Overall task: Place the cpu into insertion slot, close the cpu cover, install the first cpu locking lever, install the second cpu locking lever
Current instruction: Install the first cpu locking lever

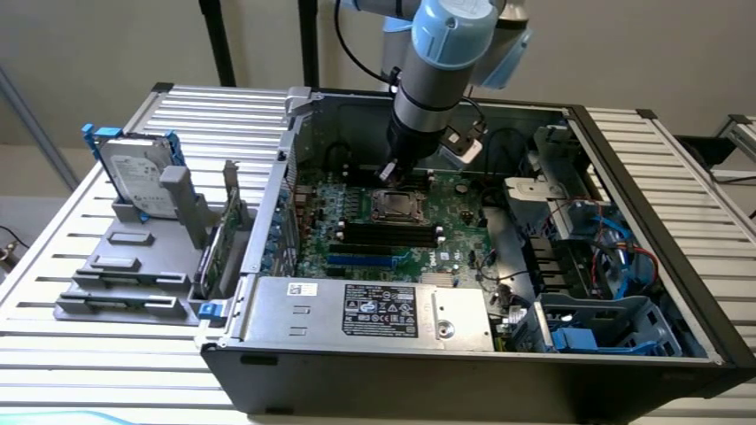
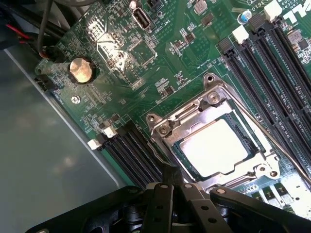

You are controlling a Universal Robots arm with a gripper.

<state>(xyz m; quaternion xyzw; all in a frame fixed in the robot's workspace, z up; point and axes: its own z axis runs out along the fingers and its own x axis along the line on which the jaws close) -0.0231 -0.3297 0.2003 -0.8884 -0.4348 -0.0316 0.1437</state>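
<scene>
- Inside the open computer case (image 1: 661, 221), the cpu (image 2: 214, 145) sits in the insertion slot (image 2: 243, 145), silver face up.
- Over it the cpu cover (image 2: 204, 109) lies flat, framing the chip.
- At the socket's edge, the fingers (image 2: 171, 180) are closed together with nothing visibly held, their tip by a thin locking lever (image 2: 155, 154).
- Long black memory slots (image 2: 272, 63) flank the socket on the green motherboard (image 2: 121, 58).

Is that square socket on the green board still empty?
No, a silver-grey square chip already sits inside the dark socket with the silver metal rim, and the thin silver metal frame plate lies down around it.
</scene>
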